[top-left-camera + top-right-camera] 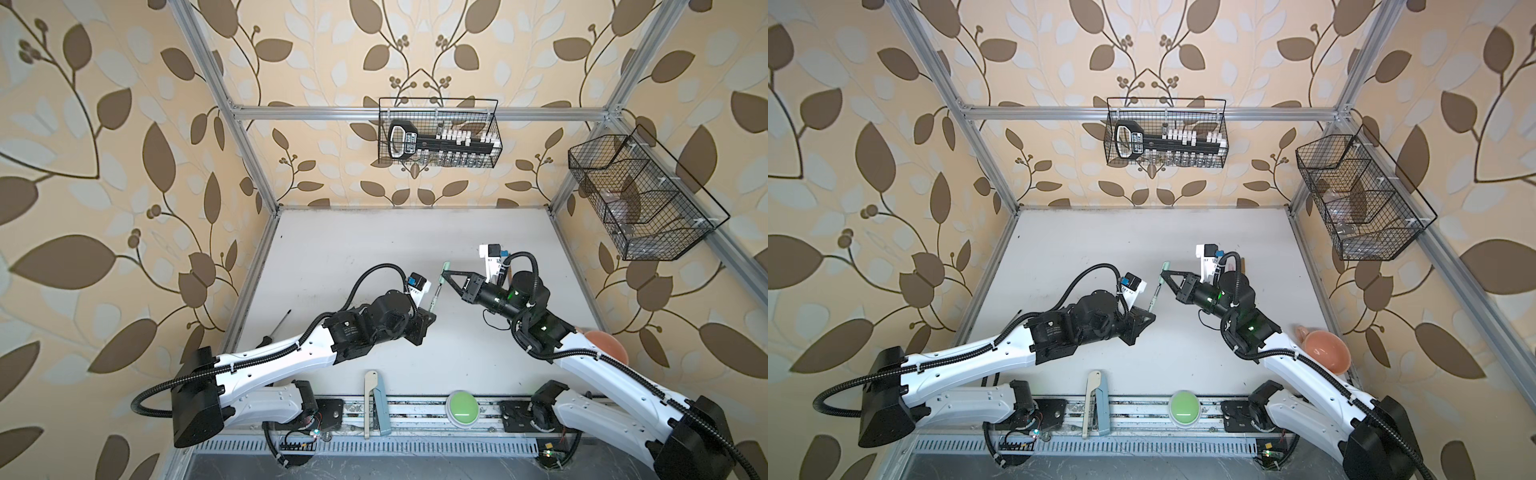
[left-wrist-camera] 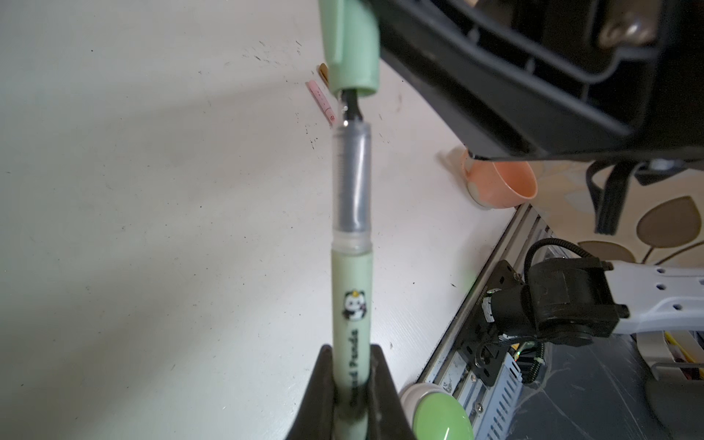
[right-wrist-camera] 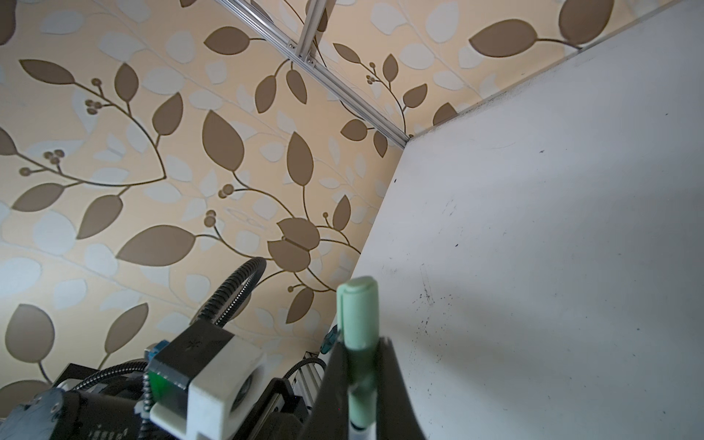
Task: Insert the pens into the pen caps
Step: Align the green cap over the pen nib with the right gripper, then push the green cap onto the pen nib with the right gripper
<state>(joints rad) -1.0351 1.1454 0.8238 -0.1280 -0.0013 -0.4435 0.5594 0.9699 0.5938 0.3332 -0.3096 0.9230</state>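
Above a white table, two robot arms meet in mid-air. The left gripper is clamped on the green pen. The right gripper is clamped on the green cap. The pen's dark tip sits just inside the cap's mouth, lined up so it can be pushed home.

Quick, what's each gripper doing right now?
Left gripper: shut on the green pen.
Right gripper: shut on the green cap.

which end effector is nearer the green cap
Right. The right end effector is shut on the green cap; the left end effector grips the green pen down its barrel, off the cap.
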